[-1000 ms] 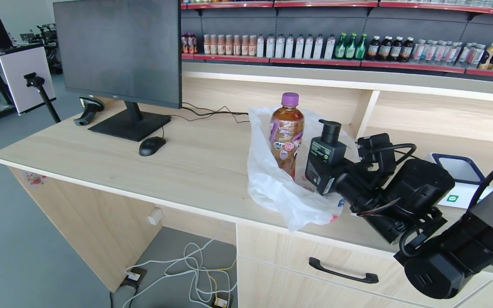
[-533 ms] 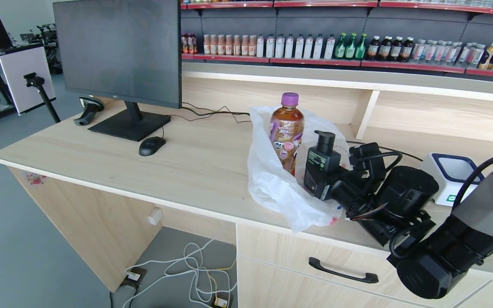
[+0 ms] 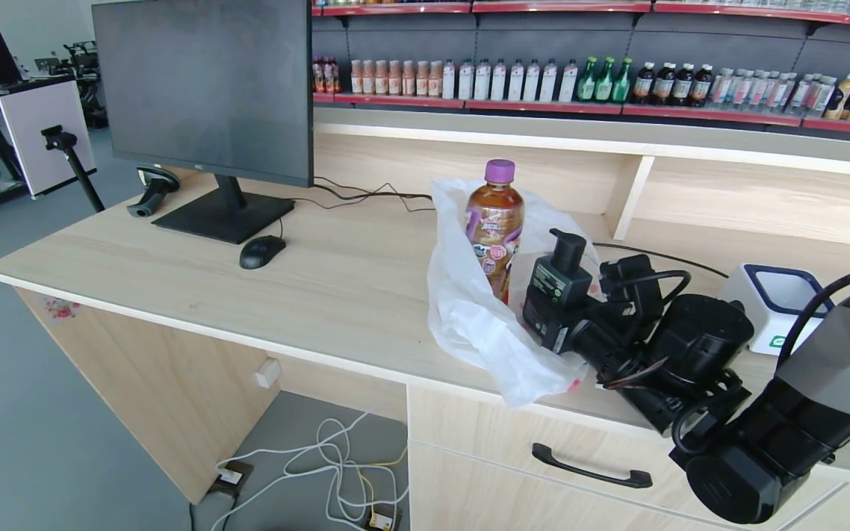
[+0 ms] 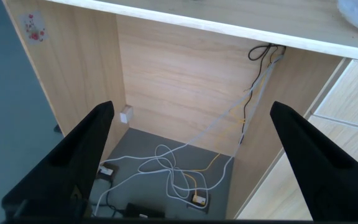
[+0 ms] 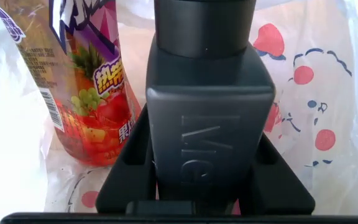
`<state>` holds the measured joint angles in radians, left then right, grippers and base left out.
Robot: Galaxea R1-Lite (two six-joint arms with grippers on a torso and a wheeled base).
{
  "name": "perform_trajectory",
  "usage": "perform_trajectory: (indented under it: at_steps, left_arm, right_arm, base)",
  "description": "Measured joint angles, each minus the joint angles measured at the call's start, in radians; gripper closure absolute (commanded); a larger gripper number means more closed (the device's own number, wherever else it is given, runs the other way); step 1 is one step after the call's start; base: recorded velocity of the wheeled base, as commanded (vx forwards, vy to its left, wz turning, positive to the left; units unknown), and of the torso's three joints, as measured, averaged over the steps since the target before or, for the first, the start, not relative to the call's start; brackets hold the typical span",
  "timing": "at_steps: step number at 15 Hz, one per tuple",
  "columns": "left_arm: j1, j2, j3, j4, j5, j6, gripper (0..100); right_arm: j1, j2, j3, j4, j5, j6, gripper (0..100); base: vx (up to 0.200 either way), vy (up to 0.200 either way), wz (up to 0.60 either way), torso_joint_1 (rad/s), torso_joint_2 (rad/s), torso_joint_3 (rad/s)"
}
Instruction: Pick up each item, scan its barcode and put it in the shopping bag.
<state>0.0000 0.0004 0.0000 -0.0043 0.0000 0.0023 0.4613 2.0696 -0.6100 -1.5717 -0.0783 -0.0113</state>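
My right gripper (image 3: 578,324) is shut on a black bottle (image 3: 554,295) with a black pump top, held tilted at the open mouth of the white plastic shopping bag (image 3: 480,328) on the wooden counter. In the right wrist view the black bottle (image 5: 207,118) sits between my fingers (image 5: 124,163), just above the bag's printed plastic (image 5: 319,93). A brown tea bottle (image 3: 495,225) with a purple cap stands upright inside the bag, right beside the black bottle; its fruit label (image 5: 73,81) is close by. My left gripper (image 4: 191,155) hangs open in front of the counter edge, holding nothing.
A white barcode scanner (image 3: 779,302) stands on the counter to the right of the bag. A monitor (image 3: 204,88), mouse (image 3: 261,251) and handheld scanner (image 3: 150,190) sit at the left. Shelves of drinks (image 3: 580,77) line the back. Cables (image 4: 173,174) lie on the floor under the counter.
My right arm has come down with the black bottle, bringing it lower into the bag's mouth. The scanner behind it has become more exposed.
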Motion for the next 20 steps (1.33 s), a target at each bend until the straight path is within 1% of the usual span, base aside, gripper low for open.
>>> perform_trajectory:
  at_steps: [5, 6, 16, 20]
  left_arm:
    - [0.0, 0.0, 0.0, 0.0, 0.0, 0.0, 0]
    - [0.0, 0.0, 0.0, 0.0, 0.0, 0.0, 0]
    - [0.0, 0.0, 0.0, 0.0, 0.0, 0.0, 0]
    - [0.0, 0.0, 0.0, 0.0, 0.0, 0.001, 0]
  right_arm:
    - [0.003, 0.005, -0.002, 0.001, 0.0, 0.029, 100]
    - [0.003, 0.007, -0.004, 0.001, 0.0, 0.032, 0]
    - [0.01, -0.054, 0.003, 0.003, 0.0, 0.035, 0]
    - [0.01, -0.134, 0.077, 0.003, 0.0, 0.034, 0]
  base:
    - [0.0, 0.0, 0.0, 0.0, 0.0, 0.0]
    - [0.0, 0.0, 0.0, 0.0, 0.0, 0.0]
    - [0.0, 0.0, 0.0, 0.0, 0.0, 0.0]
    - [0.0, 0.0, 0.0, 0.0, 0.0, 0.0]
